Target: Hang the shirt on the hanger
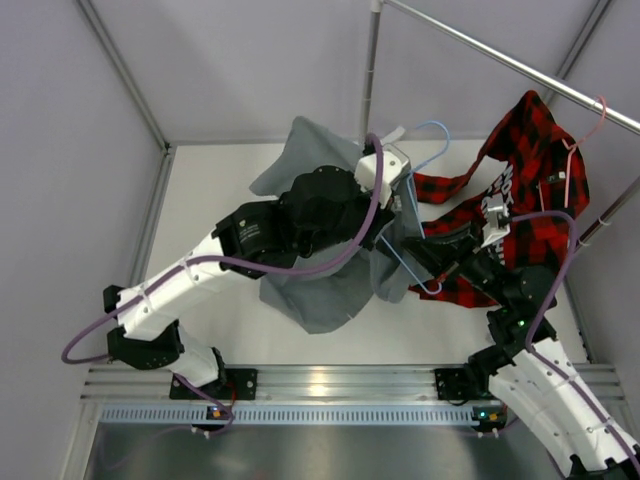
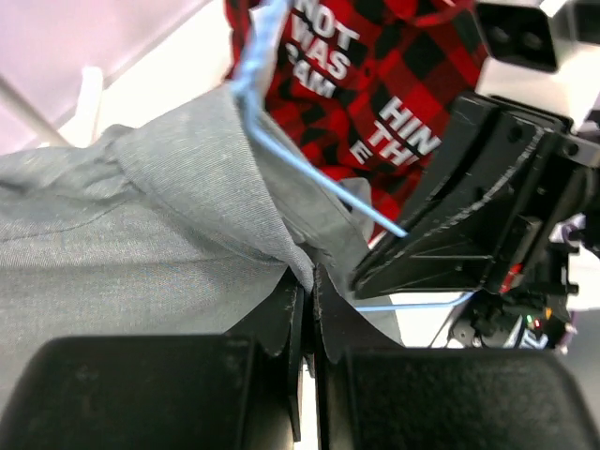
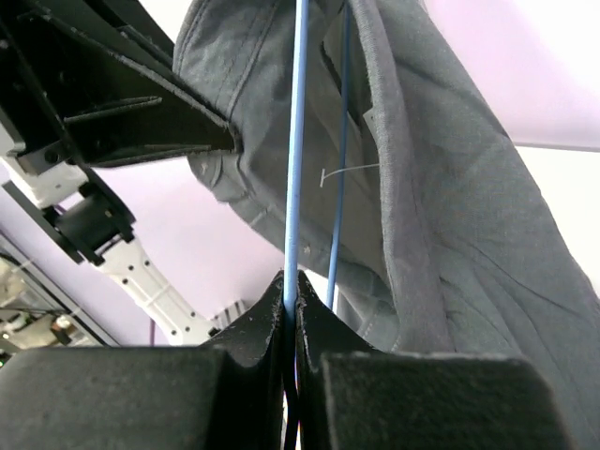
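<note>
The grey shirt (image 1: 320,295) hangs bunched above the middle of the table, partly draped over the light-blue hanger (image 1: 432,130), whose hook sticks up behind the arms. My left gripper (image 2: 307,272) is shut on a fold of the shirt (image 2: 141,206) near its collar. The hanger wire (image 2: 319,183) runs slantwise past that fold. In the right wrist view my right gripper (image 3: 291,281) is shut on one thin blue bar of the hanger (image 3: 294,141), with the shirt (image 3: 450,216) hanging over the wires just behind. The two grippers (image 1: 412,240) nearly meet.
A red-and-black plaid shirt (image 1: 530,170) with white lettering hangs on a pink hanger (image 1: 585,130) from the metal rail (image 1: 520,70) at the right. A vertical pole (image 1: 370,70) stands at the back. Walls close in the white table (image 1: 220,190) on the left and behind.
</note>
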`<state>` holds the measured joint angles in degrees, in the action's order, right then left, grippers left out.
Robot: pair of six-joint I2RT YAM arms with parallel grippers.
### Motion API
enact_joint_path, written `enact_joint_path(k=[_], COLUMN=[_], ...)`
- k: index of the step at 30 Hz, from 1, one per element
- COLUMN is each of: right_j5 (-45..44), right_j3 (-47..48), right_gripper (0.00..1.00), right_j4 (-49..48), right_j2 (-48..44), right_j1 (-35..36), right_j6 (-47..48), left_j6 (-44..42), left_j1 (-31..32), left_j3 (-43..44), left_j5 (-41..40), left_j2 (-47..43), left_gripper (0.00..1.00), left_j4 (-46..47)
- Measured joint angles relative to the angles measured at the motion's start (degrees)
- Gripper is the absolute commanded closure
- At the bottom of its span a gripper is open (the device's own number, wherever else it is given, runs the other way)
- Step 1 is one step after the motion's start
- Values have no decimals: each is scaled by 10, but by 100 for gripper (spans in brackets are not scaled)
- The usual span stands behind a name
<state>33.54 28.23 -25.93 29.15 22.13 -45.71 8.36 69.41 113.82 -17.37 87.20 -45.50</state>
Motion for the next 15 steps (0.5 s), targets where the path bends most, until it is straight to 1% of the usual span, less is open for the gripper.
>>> enact_joint_path(k=[4,6,7,8,9,12,15], right_j5=[-13,-12,-12,-12,-12,-30,-49], right_j3=[-9,-9,-9,-9,-9,-25,-62], right_gripper=[100,100,100,100,100,100,100], right_j4=[-28,-35,-39,-42,-45,-61,-67], right_j2=[12,17,21,24,28,19,-3], right_j1=[19,26,28,29,30,30,30], right_j6=[-5,-3,0,2,5,10,12], left_j6=[-16,-27,-30,-36,-41,-58,-75], left_j1=[-1,-3,-3,-3,-3,-1,1], left_j3=[7,7,7,9,13,30,46], left_j5=[52,101,116,135,147,165,160], left_j2=[15,18,18,18,19,19,17], left_gripper=[100,100,95,81,51,12,3], left_j4=[-4,-7,-7,-8,-10,-16,-18])
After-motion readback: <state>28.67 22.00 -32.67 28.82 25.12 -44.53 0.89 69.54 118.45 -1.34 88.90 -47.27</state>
